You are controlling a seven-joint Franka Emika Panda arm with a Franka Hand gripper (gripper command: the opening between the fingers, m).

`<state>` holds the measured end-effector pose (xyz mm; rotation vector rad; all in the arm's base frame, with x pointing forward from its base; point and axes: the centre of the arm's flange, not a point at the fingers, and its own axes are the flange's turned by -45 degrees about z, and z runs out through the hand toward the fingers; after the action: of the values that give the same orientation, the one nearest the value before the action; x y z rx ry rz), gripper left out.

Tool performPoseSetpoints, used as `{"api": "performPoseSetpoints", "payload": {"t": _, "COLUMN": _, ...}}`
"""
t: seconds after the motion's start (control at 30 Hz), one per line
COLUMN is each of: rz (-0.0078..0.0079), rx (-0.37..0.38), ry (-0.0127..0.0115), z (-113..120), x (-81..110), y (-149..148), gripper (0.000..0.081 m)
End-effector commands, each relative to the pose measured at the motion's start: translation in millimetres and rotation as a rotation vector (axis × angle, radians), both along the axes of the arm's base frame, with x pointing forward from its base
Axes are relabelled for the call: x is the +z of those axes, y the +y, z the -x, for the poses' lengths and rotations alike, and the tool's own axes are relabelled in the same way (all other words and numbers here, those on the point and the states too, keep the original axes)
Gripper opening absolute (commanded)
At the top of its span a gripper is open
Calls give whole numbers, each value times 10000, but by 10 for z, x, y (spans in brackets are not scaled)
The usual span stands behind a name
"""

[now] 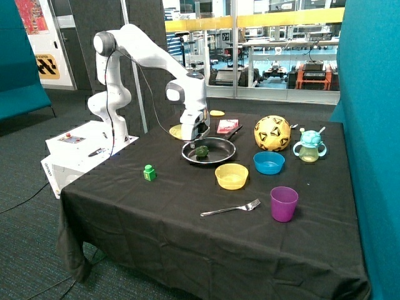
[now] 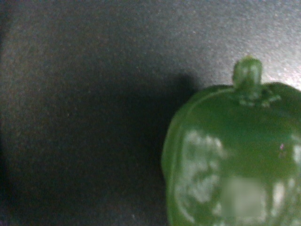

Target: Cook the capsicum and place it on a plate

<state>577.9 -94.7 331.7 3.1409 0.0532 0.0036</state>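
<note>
The small dark green capsicum (image 1: 202,151) sat in the dark round metal frying pan (image 1: 219,156), open from above except where the white arm's gripper (image 1: 193,132) hung close at its 11 o'clock. The flat yellow plate (image 1: 176,131) lay just beyond the pan's rim, partly hidden behind the gripper (how much bare surface it offered could not be told). At the pan's 5 o'clock the deeper yellow bowl (image 1: 231,176) crowded the near side. Black tablecloth (image 1: 156,212) towards 7 o'clock lay open, save a small green block (image 1: 149,172).
</note>
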Motion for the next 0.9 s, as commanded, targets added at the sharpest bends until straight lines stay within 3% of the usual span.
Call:
{"api": "performPoseSetpoints", "payload": {"t": 0.0, "rz": -1, "rx": 125, "ry": 23, "z": -83, "x": -111, "y": 37, "gripper": 711}}
{"api": "performPoseSetpoints", "payload": {"t": 0.87, "rz": -1, "rx": 300, "ry": 23, "z": -167, "x": -266, "y": 151, "gripper": 701}}
